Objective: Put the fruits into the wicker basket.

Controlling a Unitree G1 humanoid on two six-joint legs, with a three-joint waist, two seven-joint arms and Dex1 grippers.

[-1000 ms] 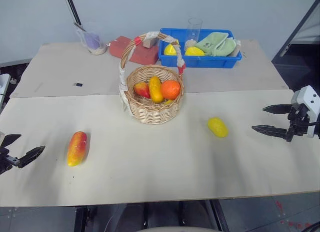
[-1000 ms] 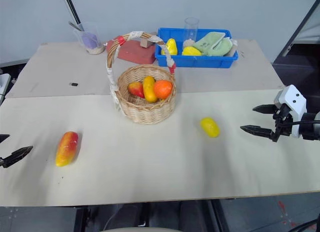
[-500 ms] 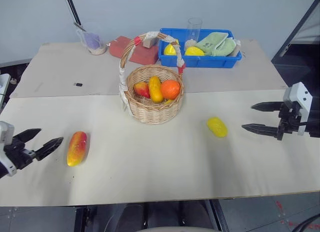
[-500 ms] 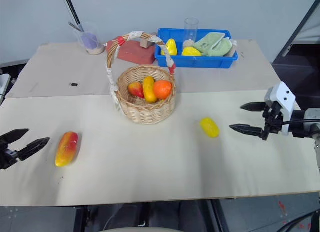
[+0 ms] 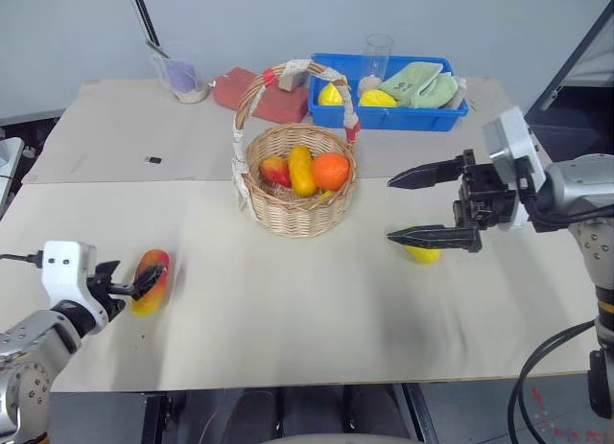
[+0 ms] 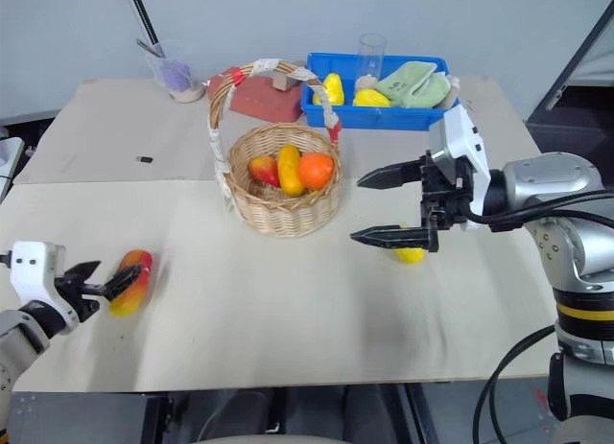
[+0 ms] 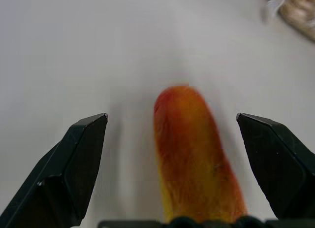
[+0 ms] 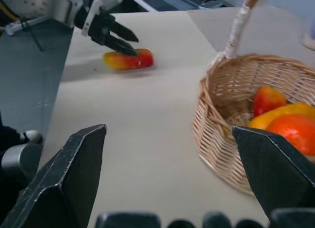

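Observation:
The red-to-yellow mango fruit (image 5: 155,268) lies on the table at the near left. My left gripper (image 5: 128,280) is open over its middle, and in the left wrist view the mango (image 7: 192,154) sits between the two spread fingers without touching them. The yellow lemon fruit (image 6: 411,255) lies right of centre, partly hidden under the lower finger of my right gripper (image 5: 391,210), which hovers open above it, pointing at the wicker basket (image 5: 297,214). The basket stands upright mid-table, holding a red-yellow fruit, a yellow one and an orange. The right wrist view shows the basket (image 8: 221,139) and the mango (image 8: 129,59).
A blue tray (image 5: 384,117) with yellow fruits, a green cloth and a glass stands at the back right. A red block (image 5: 273,104) and a cup (image 5: 182,80) sit at the back. A small black object (image 5: 152,160) lies at the left.
My right gripper has swung left and up from the table's right edge to above the lemon. My left gripper has moved right, to over the mango's middle.

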